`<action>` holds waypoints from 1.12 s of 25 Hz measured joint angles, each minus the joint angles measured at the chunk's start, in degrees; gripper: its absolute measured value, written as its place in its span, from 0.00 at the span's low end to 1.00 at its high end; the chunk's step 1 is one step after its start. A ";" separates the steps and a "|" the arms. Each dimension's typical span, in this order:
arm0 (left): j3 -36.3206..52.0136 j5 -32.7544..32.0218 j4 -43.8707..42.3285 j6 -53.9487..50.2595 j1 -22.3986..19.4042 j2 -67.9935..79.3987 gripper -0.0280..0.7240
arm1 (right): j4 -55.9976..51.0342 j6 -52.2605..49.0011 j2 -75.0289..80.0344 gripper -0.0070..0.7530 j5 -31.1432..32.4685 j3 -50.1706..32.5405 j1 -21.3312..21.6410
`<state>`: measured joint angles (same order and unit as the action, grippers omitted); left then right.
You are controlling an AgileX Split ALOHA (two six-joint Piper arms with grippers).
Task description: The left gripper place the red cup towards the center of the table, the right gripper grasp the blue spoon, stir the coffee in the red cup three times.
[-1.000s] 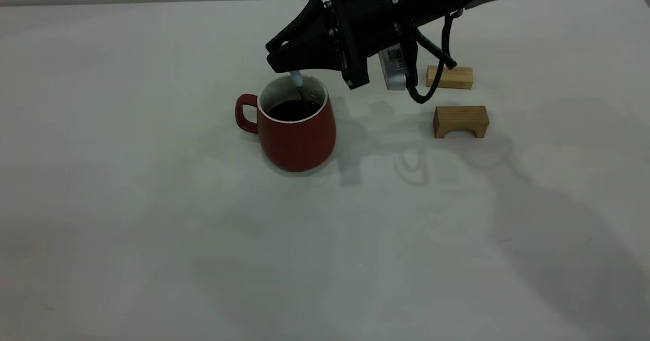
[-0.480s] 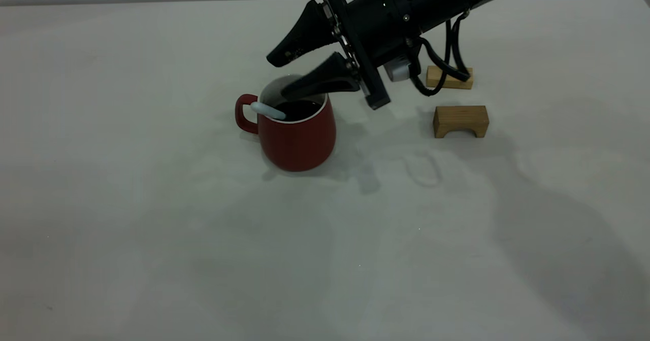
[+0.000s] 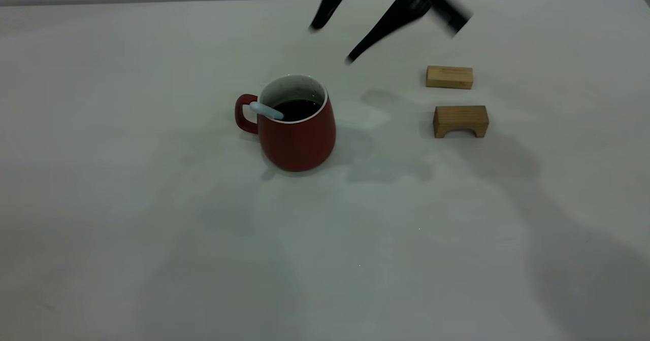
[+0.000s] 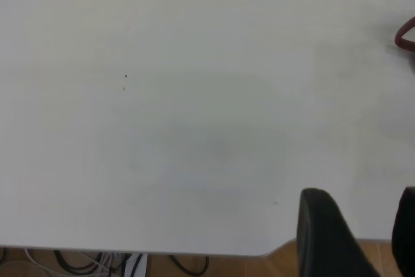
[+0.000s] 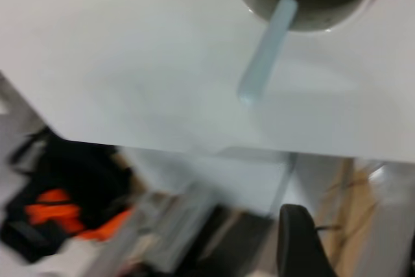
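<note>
The red cup [image 3: 297, 133] stands upright near the middle of the table [image 3: 152, 239], its handle pointing left, with dark coffee [image 3: 300, 108] inside. The blue spoon [image 3: 265, 110] leans in the cup, its pale handle resting over the rim by the cup's handle; the right wrist view shows that blue spoon handle [image 5: 267, 50] sticking out of the red cup [image 5: 305, 21]. My right gripper [image 3: 332, 43] hangs blurred above and behind the cup, open and holding nothing. My left gripper [image 4: 363, 194] is open over the table's edge, out of the exterior view; a sliver of the red cup [image 4: 405, 34] shows far from it.
Two tan wooden blocks lie right of the cup: a flat one [image 3: 449, 77] behind and an arched one [image 3: 460, 121] in front. Cables and floor show past the table's edge in both wrist views.
The right gripper let go of the spoon, which tipped to lean on the cup's left rim, then rose up and back to the right, away from the cup.
</note>
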<state>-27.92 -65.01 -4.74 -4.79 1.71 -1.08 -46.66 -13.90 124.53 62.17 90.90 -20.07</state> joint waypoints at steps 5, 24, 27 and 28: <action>0.00 0.00 0.00 0.00 0.00 0.00 0.48 | 13.42 9.98 -12.04 0.59 6.18 0.00 0.00; 0.00 0.00 0.00 0.00 0.00 0.00 0.48 | 37.99 18.04 -56.01 0.45 8.53 -23.26 0.00; 0.00 0.00 0.00 0.00 0.00 0.00 0.48 | 37.99 19.01 -67.03 0.42 8.71 -31.64 0.00; 0.00 0.00 0.00 0.00 0.00 0.00 0.48 | 38.05 19.76 -71.02 0.42 8.71 -33.59 0.00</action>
<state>-27.92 -65.01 -4.74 -4.79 1.71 -1.08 -8.62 5.86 53.51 70.88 57.30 -20.07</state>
